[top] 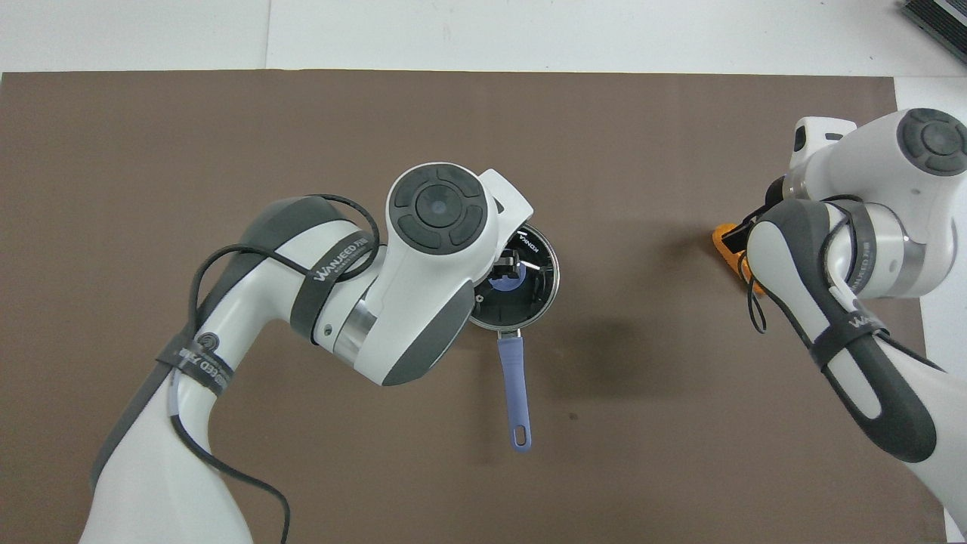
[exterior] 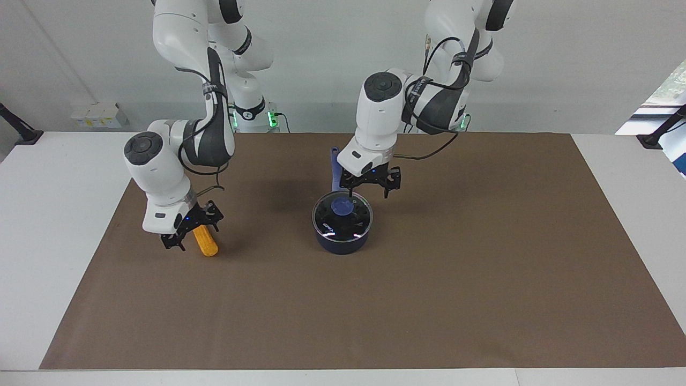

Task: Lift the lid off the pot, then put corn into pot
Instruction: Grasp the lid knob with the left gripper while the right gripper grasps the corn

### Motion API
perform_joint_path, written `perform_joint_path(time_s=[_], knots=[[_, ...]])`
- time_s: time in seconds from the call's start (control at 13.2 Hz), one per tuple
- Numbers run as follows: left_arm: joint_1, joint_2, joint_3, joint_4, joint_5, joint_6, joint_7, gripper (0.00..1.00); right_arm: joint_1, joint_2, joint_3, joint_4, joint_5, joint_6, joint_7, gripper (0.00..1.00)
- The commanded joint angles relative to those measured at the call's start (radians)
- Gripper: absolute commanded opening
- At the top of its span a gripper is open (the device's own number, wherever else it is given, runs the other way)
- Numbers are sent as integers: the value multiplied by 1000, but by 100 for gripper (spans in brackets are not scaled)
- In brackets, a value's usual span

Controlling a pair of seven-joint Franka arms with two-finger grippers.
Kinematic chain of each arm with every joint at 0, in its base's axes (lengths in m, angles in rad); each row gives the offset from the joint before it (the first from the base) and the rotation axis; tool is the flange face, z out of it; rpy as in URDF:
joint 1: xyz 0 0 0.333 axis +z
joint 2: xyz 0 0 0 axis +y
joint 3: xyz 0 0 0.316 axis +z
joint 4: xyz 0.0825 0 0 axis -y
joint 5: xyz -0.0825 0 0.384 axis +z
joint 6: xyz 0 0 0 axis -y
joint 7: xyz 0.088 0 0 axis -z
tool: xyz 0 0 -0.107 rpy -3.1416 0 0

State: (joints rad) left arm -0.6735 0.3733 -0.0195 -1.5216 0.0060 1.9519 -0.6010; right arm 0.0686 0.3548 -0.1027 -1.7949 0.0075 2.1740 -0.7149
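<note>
The dark navy pot [exterior: 342,242] stands mid-mat with the glass lid [exterior: 360,221] on it, and its blue-purple handle [exterior: 335,167] points toward the robots. My left gripper [exterior: 368,196] is open just above the lid, with one finger close to the blue-purple knob [exterior: 341,207]. The pot rim [top: 545,304], lid [top: 540,266] and handle [top: 514,381] also show in the overhead view, partly under my left arm. The orange-yellow corn [exterior: 206,242] lies on the mat toward the right arm's end. My right gripper [exterior: 194,236] is low over it, open, a finger on each side. In the overhead view the corn [top: 724,243] is mostly hidden.
A brown mat [exterior: 429,300] covers most of the white table [exterior: 48,225]. Black clamps [exterior: 24,131] sit at the table's corners nearest the robots. White boxes [exterior: 99,115] lie by the wall near the right arm's base.
</note>
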Motion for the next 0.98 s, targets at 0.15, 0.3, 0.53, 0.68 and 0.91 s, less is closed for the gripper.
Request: perform_joint_path(time_s=[0.15, 0.3, 0.53, 0.68, 0.91], knots=[[-75, 87, 18, 92, 38, 35, -66, 100, -19, 47, 6, -75, 3, 125, -123, 100], [-101, 120, 18, 95, 64, 39, -71, 100, -24, 44, 5, -92, 0, 132, -124, 100], [-98, 121, 18, 93, 63, 48, -71, 100, -42, 39, 3, -100, -12, 118, -132, 100], [-97, 121, 18, 92, 58, 64, -71, 100, -44, 38, 3, -100, -12, 100, -132, 100], [-92, 116, 18, 84, 64, 78, -120, 26, -43, 36, 5, -100, -12, 87, -118, 53]])
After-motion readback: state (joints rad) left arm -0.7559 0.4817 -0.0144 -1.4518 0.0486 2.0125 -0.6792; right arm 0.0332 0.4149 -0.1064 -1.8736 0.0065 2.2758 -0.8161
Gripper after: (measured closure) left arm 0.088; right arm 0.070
